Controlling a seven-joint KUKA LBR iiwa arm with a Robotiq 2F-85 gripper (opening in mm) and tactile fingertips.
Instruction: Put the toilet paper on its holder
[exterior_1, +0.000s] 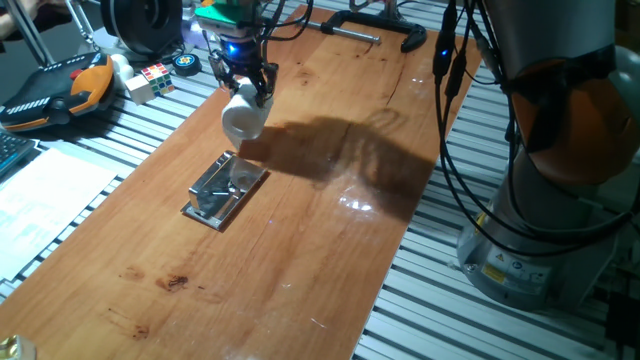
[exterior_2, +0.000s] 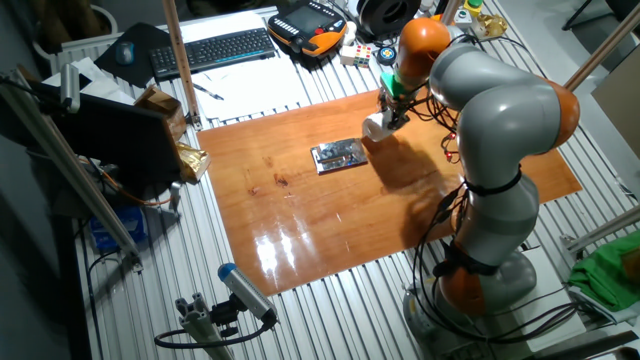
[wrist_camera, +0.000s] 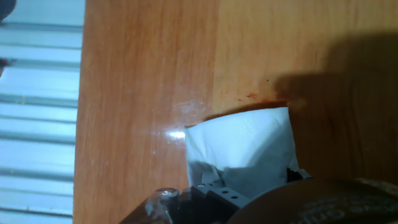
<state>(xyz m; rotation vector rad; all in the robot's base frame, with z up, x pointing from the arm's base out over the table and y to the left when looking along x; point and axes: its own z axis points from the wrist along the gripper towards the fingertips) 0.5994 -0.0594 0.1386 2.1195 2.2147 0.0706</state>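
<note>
The toilet paper (exterior_1: 243, 117) is a small white roll held in my gripper (exterior_1: 252, 92), lifted above the wooden table. It also shows in the other fixed view (exterior_2: 377, 127) and fills the lower middle of the hand view (wrist_camera: 242, 152). My gripper is shut on the roll's upper end. The holder (exterior_1: 225, 189) is a shiny silver plate with a raised bar, lying flat on the table just below and in front of the roll. It also shows in the other fixed view (exterior_2: 339, 155). The holder is out of the hand view.
A black-handled metal clamp (exterior_1: 372, 27) lies at the table's far end. A multicoloured puzzle cube (exterior_1: 152, 78) and an orange and black pendant (exterior_1: 62, 90) sit off the table's left side. The arm's base (exterior_1: 560, 150) and cables stand at the right.
</note>
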